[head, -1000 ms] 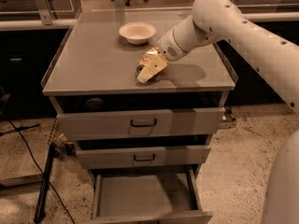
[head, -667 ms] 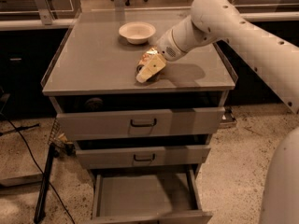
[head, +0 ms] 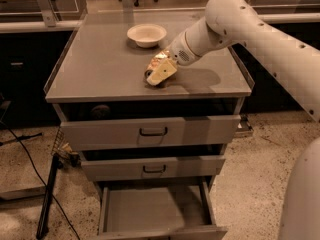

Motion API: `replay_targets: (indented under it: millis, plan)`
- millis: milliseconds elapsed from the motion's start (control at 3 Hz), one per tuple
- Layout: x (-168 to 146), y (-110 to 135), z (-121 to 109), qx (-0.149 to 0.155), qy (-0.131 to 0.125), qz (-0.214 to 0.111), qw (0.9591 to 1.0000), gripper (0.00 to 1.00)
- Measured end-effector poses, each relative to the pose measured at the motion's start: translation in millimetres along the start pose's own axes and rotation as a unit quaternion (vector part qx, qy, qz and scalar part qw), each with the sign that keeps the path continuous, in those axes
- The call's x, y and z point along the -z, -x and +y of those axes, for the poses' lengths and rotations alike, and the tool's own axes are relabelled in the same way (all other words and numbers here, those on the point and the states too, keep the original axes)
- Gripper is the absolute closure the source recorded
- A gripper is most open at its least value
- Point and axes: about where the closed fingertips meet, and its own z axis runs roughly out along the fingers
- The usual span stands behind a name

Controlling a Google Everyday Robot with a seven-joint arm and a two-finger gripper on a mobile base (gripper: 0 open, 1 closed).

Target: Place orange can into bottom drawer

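Watch out: the orange can [head: 159, 60] could slip. It is shiny and dented, and the fingers [head: 163, 73] are closing around it at a slant. If you lift fast or swing the arm hard, it may pop out and roll off the counter [head: 100, 69].

The way down is tricky too. The bottom drawer [head: 150, 209] is pulled open, but it sits low, right under the two upper drawers [head: 150, 131]. Those two stick out a little. If you come down too close to them, the can or the arm could bump their fronts. That could knock the can loose. If you let go too high, the can may bounce in the shallow tray and hop out onto the floor.

The white bowl [head: 146, 34] stands just behind the can, so a wide swing back could hit it.

Right now the gripper [head: 154, 75] is down on the counter, near the front edge. The fingers are still closing around the can. One pale finger lies across the side of the can that faces you. The gold top of the can peeks out above and behind it. The can is still low on the counter, well apart from the drawer.
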Motion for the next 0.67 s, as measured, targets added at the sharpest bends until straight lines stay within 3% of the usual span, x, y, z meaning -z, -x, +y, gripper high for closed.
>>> replay_targets:
  millis: [333, 667]
  plan:
    - [0.0, 0.0, 0.0, 0.000, 0.000, 0.000, 1.0000, 0.79]
    - [-0.1, 0.0, 0.0, 0.000, 0.000, 0.000, 1.0000, 1.00]
